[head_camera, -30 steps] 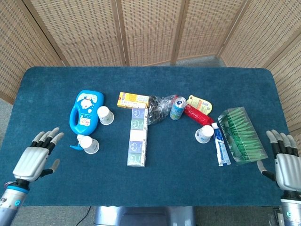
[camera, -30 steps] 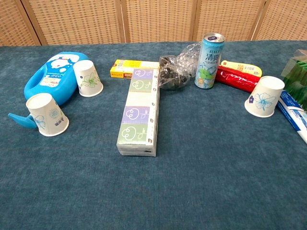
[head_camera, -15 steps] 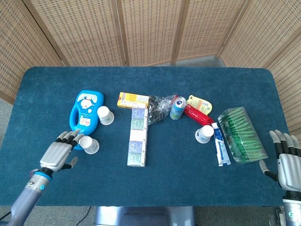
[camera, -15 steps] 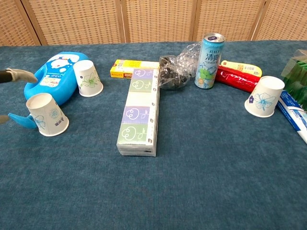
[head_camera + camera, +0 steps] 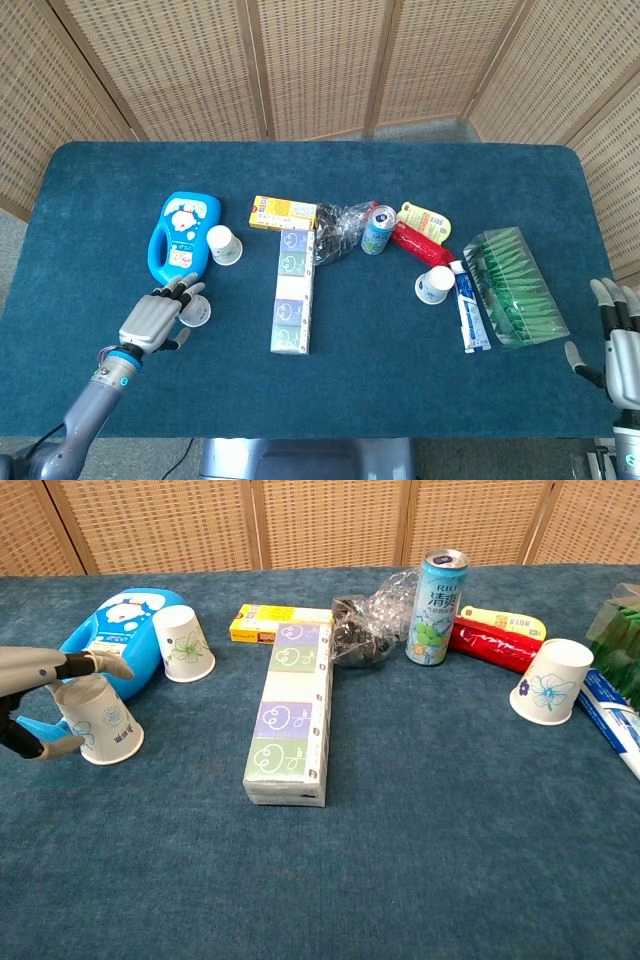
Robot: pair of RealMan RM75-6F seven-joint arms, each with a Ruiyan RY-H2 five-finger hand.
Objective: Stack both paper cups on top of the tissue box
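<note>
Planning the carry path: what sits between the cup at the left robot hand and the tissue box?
Nothing: bare blue cloth separates that paper cup from the tissue box, clearest in the chest view.

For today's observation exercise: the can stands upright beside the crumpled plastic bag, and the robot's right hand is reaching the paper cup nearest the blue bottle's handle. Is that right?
Not quite. The left hand is at that paper cup, as the head view shows; the right hand hangs at the table's right edge. The can does stand upright beside the plastic bag.
</note>
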